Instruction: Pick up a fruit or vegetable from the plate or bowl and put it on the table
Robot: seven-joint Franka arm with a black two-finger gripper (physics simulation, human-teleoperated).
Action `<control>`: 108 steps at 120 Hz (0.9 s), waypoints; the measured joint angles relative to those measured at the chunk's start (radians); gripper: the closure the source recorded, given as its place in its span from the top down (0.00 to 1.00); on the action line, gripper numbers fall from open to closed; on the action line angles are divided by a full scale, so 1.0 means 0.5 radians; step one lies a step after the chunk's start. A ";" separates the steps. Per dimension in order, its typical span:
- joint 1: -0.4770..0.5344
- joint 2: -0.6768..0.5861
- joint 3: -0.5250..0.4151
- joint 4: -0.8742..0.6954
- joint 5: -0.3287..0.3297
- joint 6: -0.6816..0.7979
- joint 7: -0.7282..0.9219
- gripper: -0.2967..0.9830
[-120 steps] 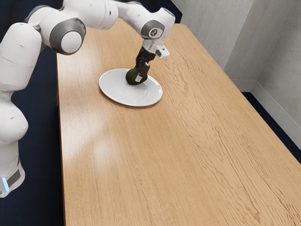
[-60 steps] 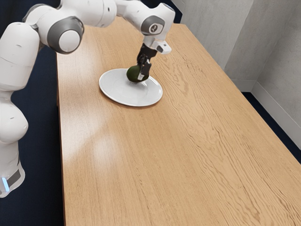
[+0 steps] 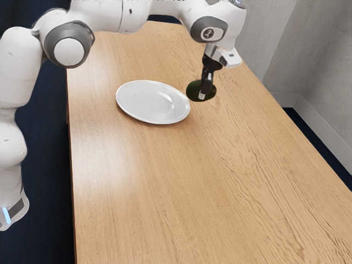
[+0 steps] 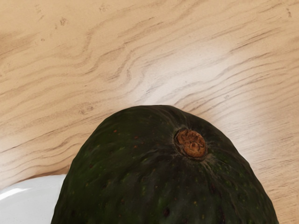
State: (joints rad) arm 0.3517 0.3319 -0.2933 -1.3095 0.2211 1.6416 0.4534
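A: Checked table (image 3: 143, 181) first?
B: Yep. Called for set-down outside the plate (image 3: 140, 104), probably with a touch more travel before lowering.
A: Gripper (image 3: 202, 93)?
B: Clamped on the avocado (image 3: 193, 91), seemingly above the table just beside the plate.
A: Lowering?
B: Best done slow and straight, with release saved for after contact; otherwise, risked a roll.
A: Stem scar (image 4: 191, 143)?
B: Spotted; probably handy for judging tilt.
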 joint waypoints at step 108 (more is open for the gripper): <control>-0.150 0.041 0.005 0.007 0.076 0.035 -0.059 0.77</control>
State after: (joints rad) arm 0.2768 0.3525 -0.2907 -1.3058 0.2592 1.6588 0.4240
